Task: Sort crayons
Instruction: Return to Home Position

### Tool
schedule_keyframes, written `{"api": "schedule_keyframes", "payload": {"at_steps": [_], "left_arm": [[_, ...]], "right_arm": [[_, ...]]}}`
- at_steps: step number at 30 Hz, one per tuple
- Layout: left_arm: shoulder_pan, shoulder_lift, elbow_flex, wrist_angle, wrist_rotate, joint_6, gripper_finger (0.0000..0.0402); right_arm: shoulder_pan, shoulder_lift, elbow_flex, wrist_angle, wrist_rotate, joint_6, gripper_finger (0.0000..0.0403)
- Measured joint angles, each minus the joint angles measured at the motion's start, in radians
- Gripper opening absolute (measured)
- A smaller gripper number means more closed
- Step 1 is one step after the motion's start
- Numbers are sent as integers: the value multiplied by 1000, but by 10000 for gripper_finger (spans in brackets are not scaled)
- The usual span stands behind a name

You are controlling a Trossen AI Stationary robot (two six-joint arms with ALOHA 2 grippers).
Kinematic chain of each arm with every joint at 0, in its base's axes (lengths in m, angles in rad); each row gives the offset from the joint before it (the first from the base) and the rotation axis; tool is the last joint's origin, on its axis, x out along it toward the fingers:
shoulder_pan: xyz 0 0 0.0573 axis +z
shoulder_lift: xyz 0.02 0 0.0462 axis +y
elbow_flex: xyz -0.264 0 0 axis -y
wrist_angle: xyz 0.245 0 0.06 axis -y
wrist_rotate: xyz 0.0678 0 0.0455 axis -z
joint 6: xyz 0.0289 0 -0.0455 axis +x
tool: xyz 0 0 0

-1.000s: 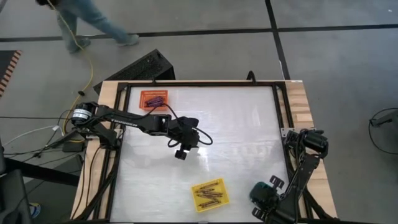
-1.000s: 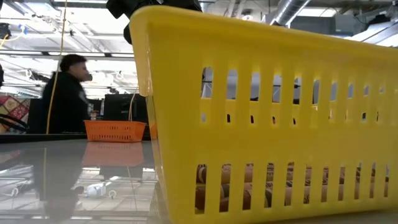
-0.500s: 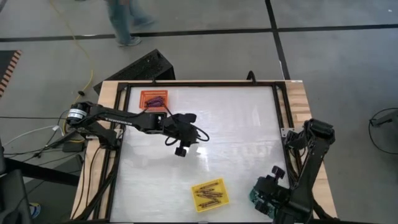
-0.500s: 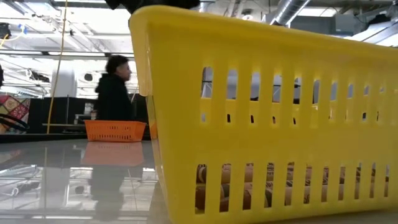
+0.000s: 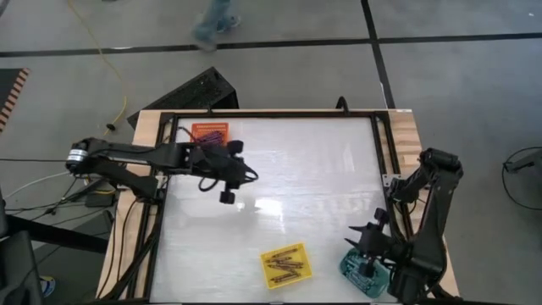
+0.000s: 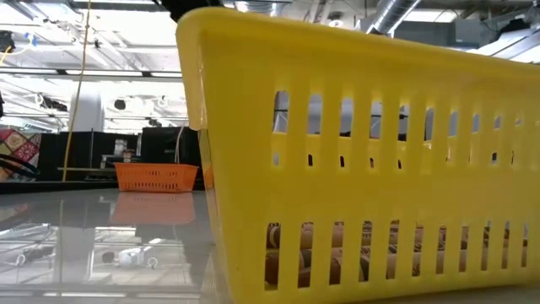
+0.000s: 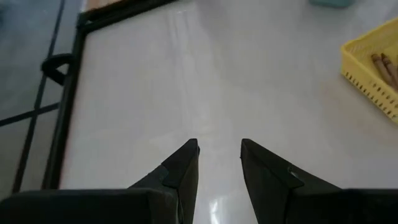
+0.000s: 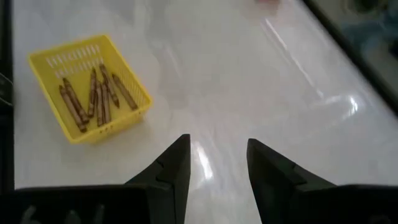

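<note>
1. Crayons (image 8: 93,99), brownish ones, lie flat on the floor of the yellow tray (image 8: 71,57). It sits on the table (image 5: 322,169) near the front edge, a bit right of the middle.
2. Their long axes run with the tray's long side. Seen from above, that is roughly left to right across the table, with the right ends tipped slightly toward the far edge. Most lie almost parallel, and a couple cross their neighbours at a shallow angle.
3. From table height the yellow tray fills the near view, and brownish crayon shapes show through the lowest slots of its wall.
4. More crayons, dark purplish ones, lie in the orange tray (image 5: 196,135) at the far left corner. I cannot tell which way each one points.
5. The teal tray (image 5: 349,273) stands at the near right corner, just right of the yellow one. The right arm covers part of it, so I cannot make out what is in it.
6. The left gripper (image 7: 219,144) hangs over bare table just in front of the orange tray. Its fingers stand a little apart with nothing between them.
7. The right gripper (image 8: 217,142) is above the teal tray, facing across the table toward the yellow tray. Its jaws are also parted and hold nothing.
8. A person (image 5: 216,21) is on the floor beyond the far edge, blurred.
</note>
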State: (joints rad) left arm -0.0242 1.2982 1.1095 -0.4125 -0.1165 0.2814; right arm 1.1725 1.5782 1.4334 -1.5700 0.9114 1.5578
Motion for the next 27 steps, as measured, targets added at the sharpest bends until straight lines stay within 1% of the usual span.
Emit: {"api": "schedule_keyframes", "payload": {"at_steps": [3, 7, 12, 15, 19, 22, 25, 27], "left_arm": [[-2, -63, -1, -38, -12, -22, 110], [-22, -153, -1, -81, -63, -55, 110], [-74, -258, -18, -115, -148, -97, 110], [-113, -351, -101, -87, -204, -125, 110], [-157, -500, -269, 40, -258, -205, 110], [-190, -610, -398, 156, -279, -255, 110], [-219, -698, -505, 239, -309, -297, 110], [-234, -743, -565, 292, -327, -317, 110]], "right_arm": [[0, -43, 0, 0, 51, -78, 149], [0, -115, 0, -1, 128, -180, 148], [0, -201, 0, -1, 169, -290, 148], [7, -241, 0, -1, 187, -341, 148], [29, -282, 0, -1, 242, -385, 148], [47, -315, -11, -1, 250, -396, 148], [67, -367, -76, -1, 252, -362, 148], [87, -422, -154, -1, 254, -305, 148]]}}
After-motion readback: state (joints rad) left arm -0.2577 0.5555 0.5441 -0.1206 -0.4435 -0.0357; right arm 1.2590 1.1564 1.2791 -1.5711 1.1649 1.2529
